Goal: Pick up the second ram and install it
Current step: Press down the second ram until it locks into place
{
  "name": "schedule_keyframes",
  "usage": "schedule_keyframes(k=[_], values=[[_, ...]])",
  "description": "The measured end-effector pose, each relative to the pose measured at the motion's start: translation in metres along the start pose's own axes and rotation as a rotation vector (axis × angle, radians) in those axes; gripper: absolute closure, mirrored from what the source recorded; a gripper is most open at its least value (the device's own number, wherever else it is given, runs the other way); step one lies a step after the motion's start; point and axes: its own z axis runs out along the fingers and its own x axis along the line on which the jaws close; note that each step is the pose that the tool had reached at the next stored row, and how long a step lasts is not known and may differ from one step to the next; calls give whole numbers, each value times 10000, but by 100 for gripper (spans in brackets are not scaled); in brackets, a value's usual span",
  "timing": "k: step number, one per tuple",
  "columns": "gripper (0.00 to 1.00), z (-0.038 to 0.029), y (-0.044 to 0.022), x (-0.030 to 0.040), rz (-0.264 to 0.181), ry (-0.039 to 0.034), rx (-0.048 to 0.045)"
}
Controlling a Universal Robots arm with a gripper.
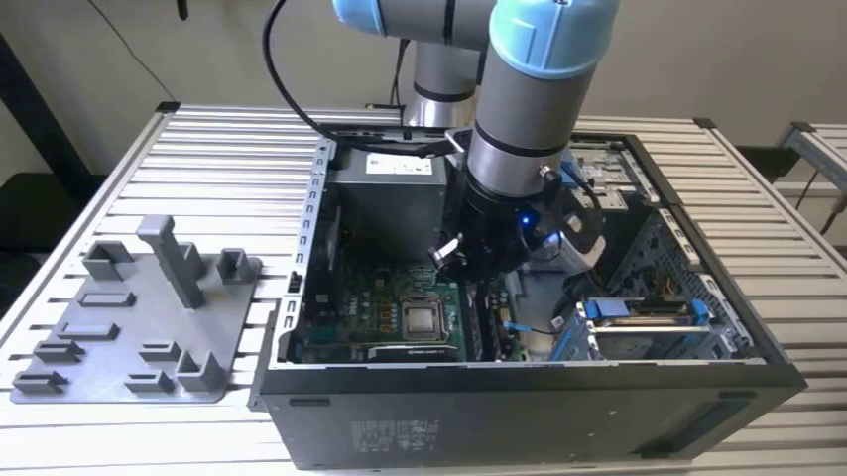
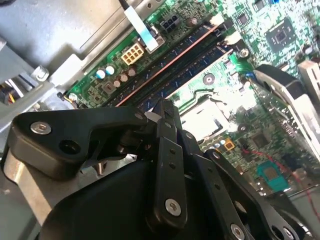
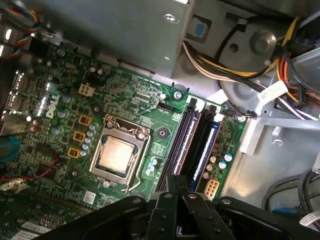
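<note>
My gripper hangs inside the open computer case, low over the motherboard's memory slots. Its black fingers are shut, tips together, in both wrist views. Long dark boards stand on edge in the slots. The second ram appears to be the dark board with a row of chips that runs away from right under the fingertips. The fingers hide its near end, so I cannot see whether they touch it. Beside it lies a board with a reddish-brown top edge.
The processor socket lies beside the slots. The power-supply box and its cable bundle are close behind. The case walls close in all round. A grey fixture tray with upright posts sits on the slatted table at the exterior view's left.
</note>
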Motion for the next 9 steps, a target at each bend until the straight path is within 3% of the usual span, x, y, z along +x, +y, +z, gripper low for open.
schedule_keyframes(k=[9], values=[[89,0,0,0,-1211,22,0]])
